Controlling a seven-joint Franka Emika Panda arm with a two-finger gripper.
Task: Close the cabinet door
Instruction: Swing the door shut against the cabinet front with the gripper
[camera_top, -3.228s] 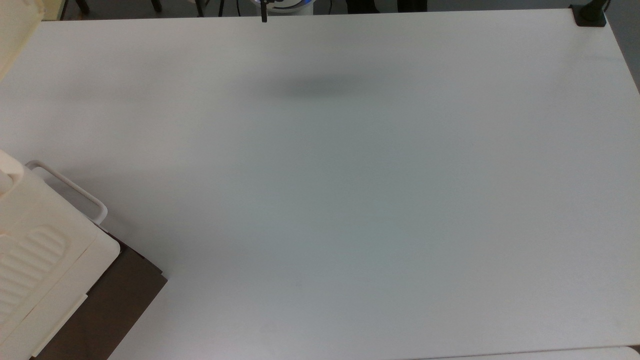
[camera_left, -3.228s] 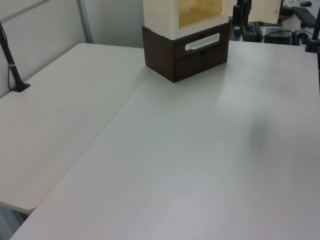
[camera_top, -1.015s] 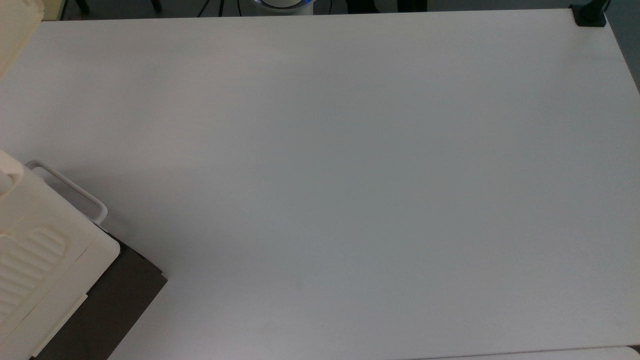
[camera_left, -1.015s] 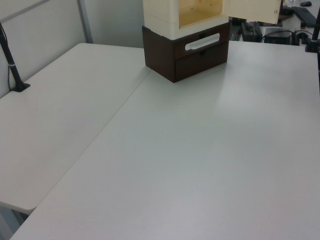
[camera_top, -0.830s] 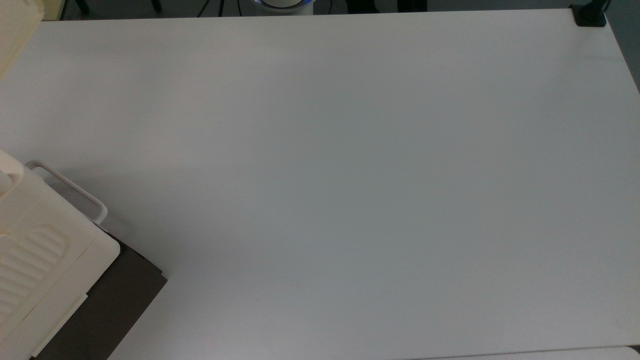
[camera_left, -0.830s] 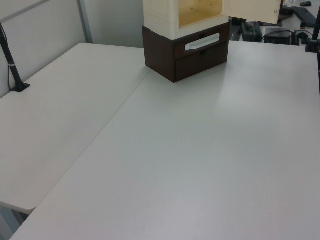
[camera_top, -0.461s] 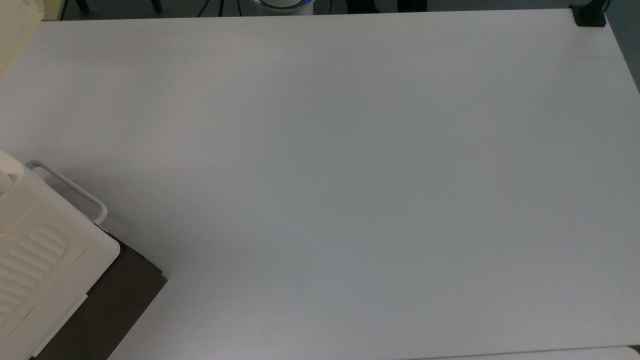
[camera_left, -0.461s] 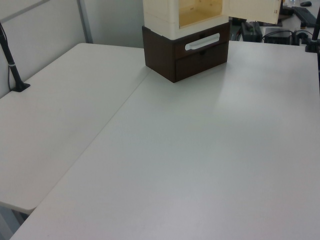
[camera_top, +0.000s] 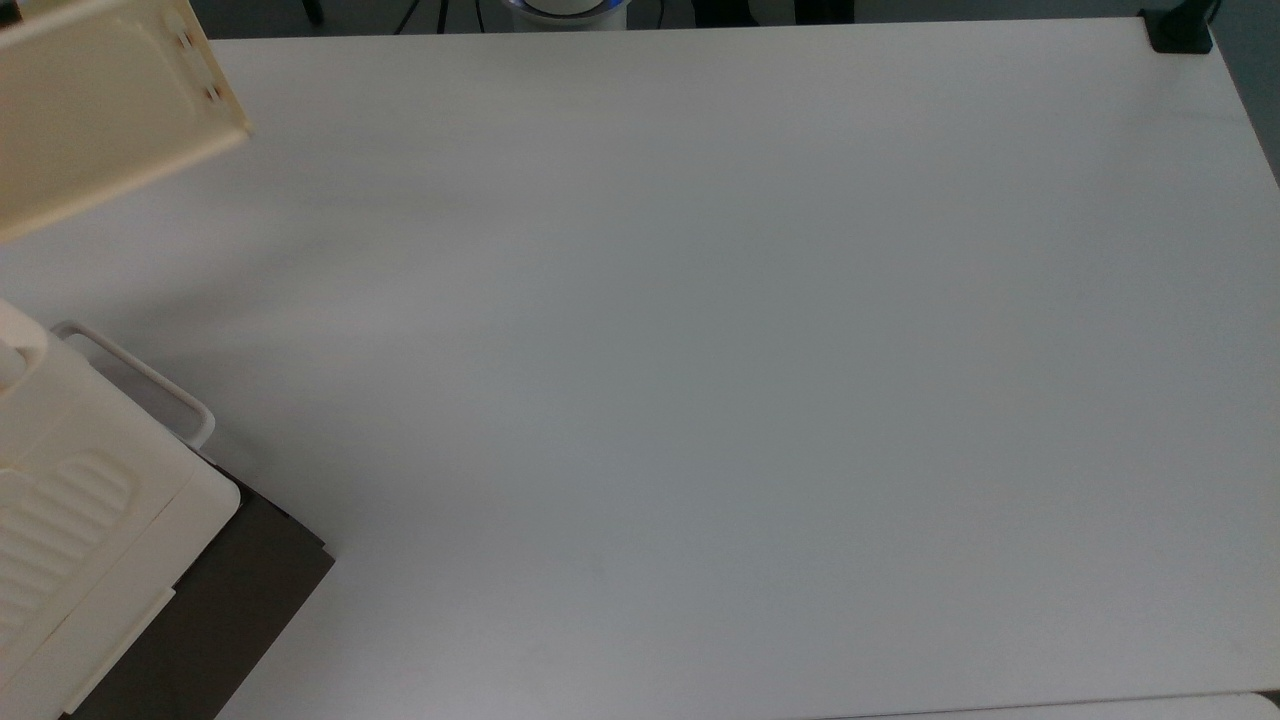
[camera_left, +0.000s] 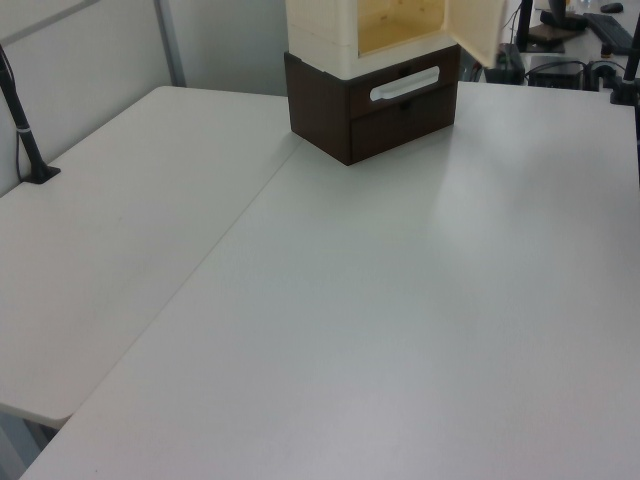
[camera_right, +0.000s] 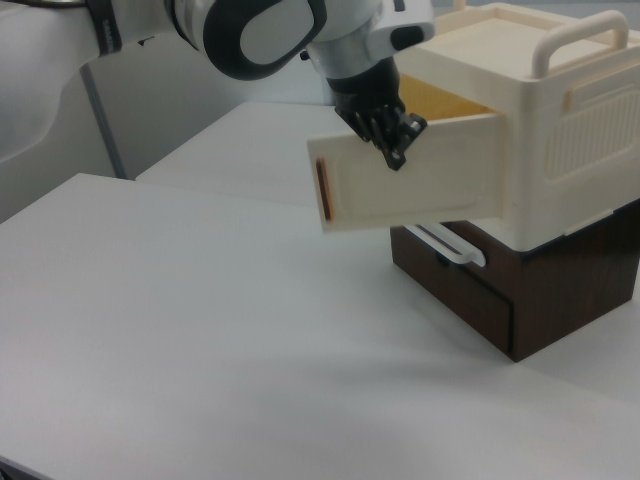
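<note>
From the top view I am seeing the door (camera_top: 100, 110) reaching in from the top view's upper left corner, a pale cream panel with a raised rim and small dark screw holes near its free edge, hanging over the white surface (camera_top: 700, 350). At the top view's lower left the cream cabinet (camera_top: 70, 520) is sitting on a dark brown base (camera_top: 230, 610), with a white handle (camera_top: 140, 385) sticking out toward the middle of the surface.

From the left view I am looking at the cabinet (camera_left: 330, 35) at the far end of the surface (camera_left: 400, 300), its yellowish inside showing. The door (camera_left: 480, 25) is standing partly open on the left view's right of the opening, angled out from the front. Below it the brown base (camera_left: 370, 105) is carrying the white handle (camera_left: 405, 84) on its drawer front.

From the right view I am watching the arm (camera_right: 260, 30) coming in from the right view's upper left, with the gripper (camera_right: 392, 135) pressing against the outer face of the door (camera_right: 410, 185) near its top edge. The jaws are looking fully closed, with nothing between them. The door is swung out from the cabinet (camera_right: 540, 130), hinged on the right view's right, its free edge pointing to the right view's left. The brown base (camera_right: 520, 290) is resting on the surface (camera_right: 200, 350).
</note>
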